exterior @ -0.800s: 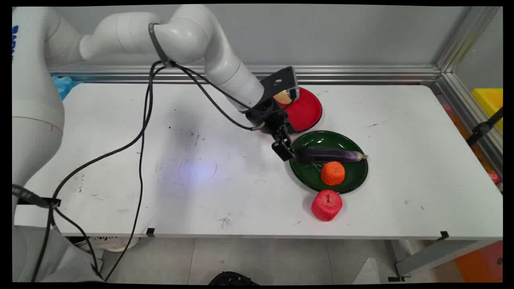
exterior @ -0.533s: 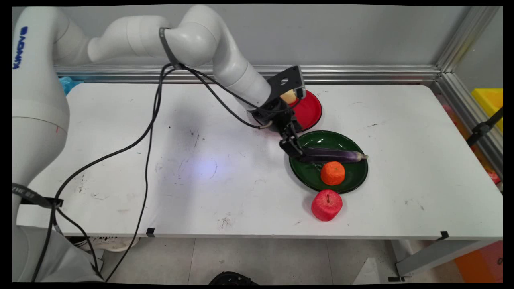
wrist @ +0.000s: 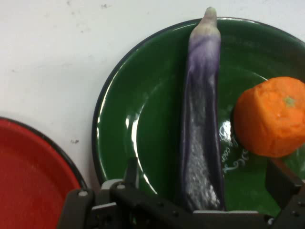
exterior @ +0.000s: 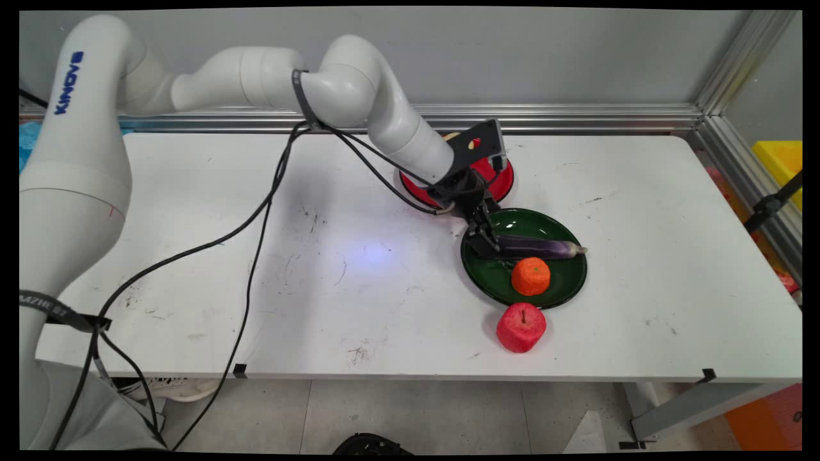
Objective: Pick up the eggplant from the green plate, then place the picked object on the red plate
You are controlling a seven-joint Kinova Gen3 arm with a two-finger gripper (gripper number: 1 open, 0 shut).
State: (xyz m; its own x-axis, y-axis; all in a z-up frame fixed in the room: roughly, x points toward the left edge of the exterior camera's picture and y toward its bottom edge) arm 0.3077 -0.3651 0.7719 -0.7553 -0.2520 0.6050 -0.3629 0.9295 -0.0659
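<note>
- The black two-finger gripper sits low over the left end of the green plate, right at the thick end of the eggplant.
- In the hand view the gripper has one finger to the left of the eggplant and the other to its right, each with a gap beside it; the jaws are spread apart and grip nothing.
- The eggplant is long, slim and glossy purple, paling to a whitish tip at its far end; it lies across the plate.
- The orange is round with a rough, pitted skin, and lies on the same plate just beside the eggplant; the hand view shows the orange with a small pale stem dot.
- The green plate is round and shiny, with a dark rim and reflections on its glaze.
- The red apple has a coarse surface and a stem dimple; it stands on the white table just off the plate's near rim.
- The red plate lies behind the green one, partly hidden by the wrist.
</note>
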